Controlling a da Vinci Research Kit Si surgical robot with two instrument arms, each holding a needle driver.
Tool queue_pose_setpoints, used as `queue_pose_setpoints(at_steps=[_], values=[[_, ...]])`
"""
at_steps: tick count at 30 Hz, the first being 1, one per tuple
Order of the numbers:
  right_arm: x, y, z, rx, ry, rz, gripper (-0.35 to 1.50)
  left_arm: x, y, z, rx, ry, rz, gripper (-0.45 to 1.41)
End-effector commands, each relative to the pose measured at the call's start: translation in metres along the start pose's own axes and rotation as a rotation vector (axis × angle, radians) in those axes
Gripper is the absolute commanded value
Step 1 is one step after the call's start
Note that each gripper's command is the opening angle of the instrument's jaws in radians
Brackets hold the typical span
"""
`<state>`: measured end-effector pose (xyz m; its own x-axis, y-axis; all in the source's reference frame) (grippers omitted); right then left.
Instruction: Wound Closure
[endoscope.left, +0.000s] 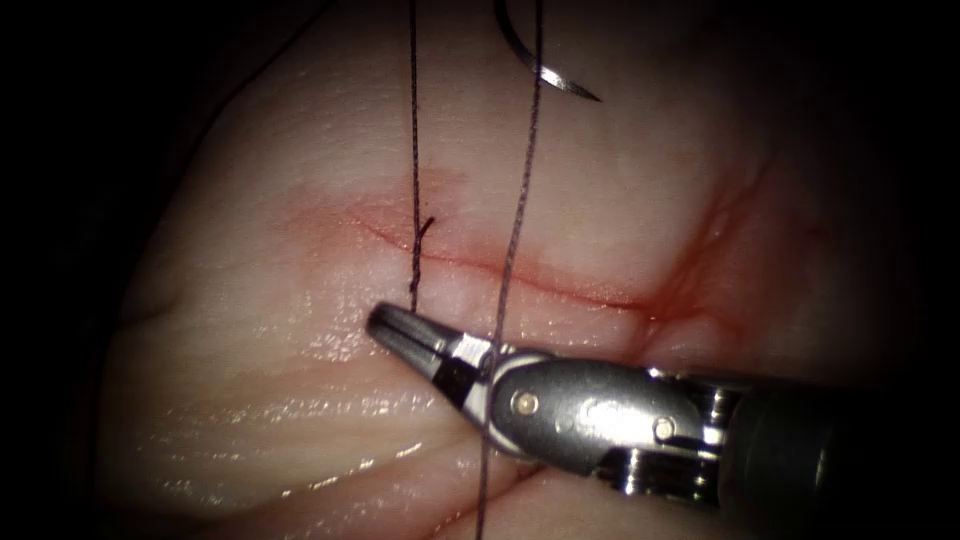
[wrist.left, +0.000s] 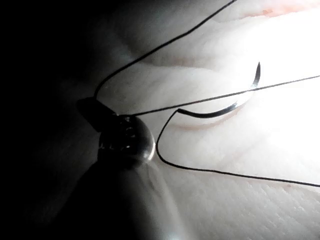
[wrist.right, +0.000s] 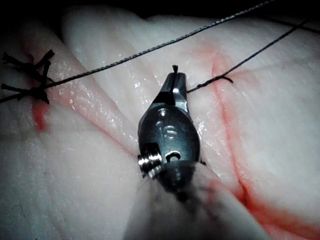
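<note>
Right tool (endoscope.left: 400, 330) shut on the thread (endoscope.left: 413, 270) near the cut (endoscope.left: 560, 285). Left tool (wrist.left: 92, 110): could not tell. One needle (endoscope.left: 545, 70) free, far side. Two tools.

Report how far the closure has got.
Done: two knotted stitches with cut ends; thread crosses the cut. In hand: right tool shut on the thread; needle lies free on the tissue, not in it; thread reaches the left tool. Left: the cut's right stretch, unstitched.
</note>
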<state>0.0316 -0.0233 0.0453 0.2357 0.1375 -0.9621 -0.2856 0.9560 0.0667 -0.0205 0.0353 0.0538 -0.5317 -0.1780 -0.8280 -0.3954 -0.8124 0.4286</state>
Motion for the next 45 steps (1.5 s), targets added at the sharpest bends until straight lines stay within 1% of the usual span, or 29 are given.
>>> queue_pose_setpoints(at_steps=[1,5,13,22,29,35,36,37,38,39,40,41,43,44,45], values=[[-0.0007,-0.0009,0.0008,0.003,-0.001,0.007,-0.35,-0.0001,-0.0004,0.0010,0.003,0.001,0.001,-0.45],[-0.0013,-0.0021,0.0009,0.015,-0.017,0.014,-0.35,-0.0001,-0.0007,0.0012,0.005,-0.004,0.005,-0.45],[-0.0012,-0.0018,0.0009,0.014,-0.018,0.023,-0.35,-0.0002,-0.0008,0.0012,0.009,-0.007,0.010,-0.45],[-0.0018,-0.0030,0.0009,0.032,-0.040,0.030,-0.35,-0.0002,-0.0014,0.0015,0.034,-0.003,0.018,-0.45],[-0.0014,-0.0023,0.0011,0.020,-0.034,0.040,-0.35,0.0000,-0.0008,0.0011,0.037,-0.005,0.023,-0.45],[-0.0003,-0.0008,0.0013,-0.011,-0.005,0.065,-0.35,0.0014,0.0005,-0.0001,0.028,0.044,0.023,-0.45],[-0.0001,-0.0007,0.0013,-0.013,-0.002,0.068,-0.27,0.0017,0.0008,-0.0004,0.023,0.059,0.011,-0.45],[0.0001,-0.0005,0.0013,-0.015,0.000,0.071,-0.11,0.0021,0.0011,-0.0008,0.015,0.101,-0.014,-0.45],[0.0003,-0.0003,0.0012,-0.019,0.004,0.075,0.14,0.0024,0.0014,-0.0012,0.001,0.142,-0.033,-0.45],[0.0006,-0.0001,0.0012,-0.028,0.015,0.093,0.54,0.0032,0.0022,-0.0021,-0.027,0.203,-0.091,-0.45],[0.0006,-0.0001,0.0012,-0.028,0.015,0.093,0.54,0.0032,0.0022,-0.0021,-0.027,0.203,-0.091,-0.45],[0.0008,0.0000,0.0011,-0.030,0.019,0.113,0.69,0.0037,0.0026,-0.0026,-0.043,0.216,-0.112,-0.45],[0.0011,0.0001,0.0009,-0.044,0.034,0.160,0.89,0.0047,0.0036,-0.0036,-0.083,0.243,-0.129,-0.45],[0.0013,0.0002,0.0008,-0.051,0.034,0.181,1.06,0.0051,0.0041,-0.0040,-0.102,0.253,-0.142,-0.45],[0.0015,0.0002,0.0008,-0.058,0.035,0.201,1.13,0.0056,0.0045,-0.0045,-0.112,0.264,-0.149,-0.45]])
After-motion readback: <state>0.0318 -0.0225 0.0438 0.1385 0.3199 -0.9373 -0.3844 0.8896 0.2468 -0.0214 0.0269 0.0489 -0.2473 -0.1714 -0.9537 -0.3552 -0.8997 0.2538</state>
